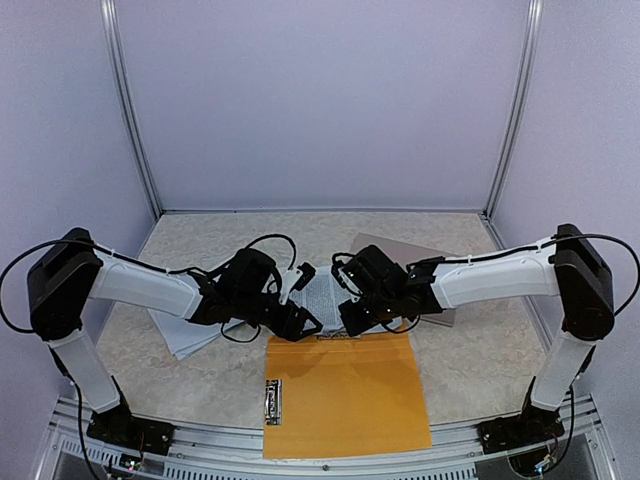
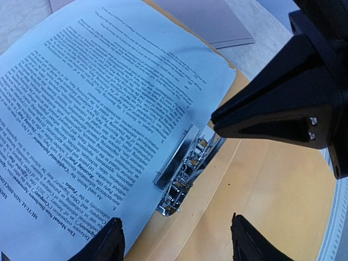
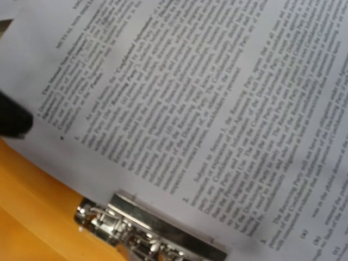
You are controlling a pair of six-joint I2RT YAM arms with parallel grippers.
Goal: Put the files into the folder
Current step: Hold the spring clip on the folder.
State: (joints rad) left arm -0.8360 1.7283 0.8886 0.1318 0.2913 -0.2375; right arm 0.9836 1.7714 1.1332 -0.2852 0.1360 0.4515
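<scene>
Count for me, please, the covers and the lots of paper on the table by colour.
Orange: 1, the folder
Grey-brown: 1, the cover
White: 2, the printed sheet at the folder's far edge and the pile on the left; the sheets in each cannot be counted
Total: 4

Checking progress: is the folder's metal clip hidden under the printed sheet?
No, the metal clip shows bare beside the sheet's edge on the orange folder.
</scene>
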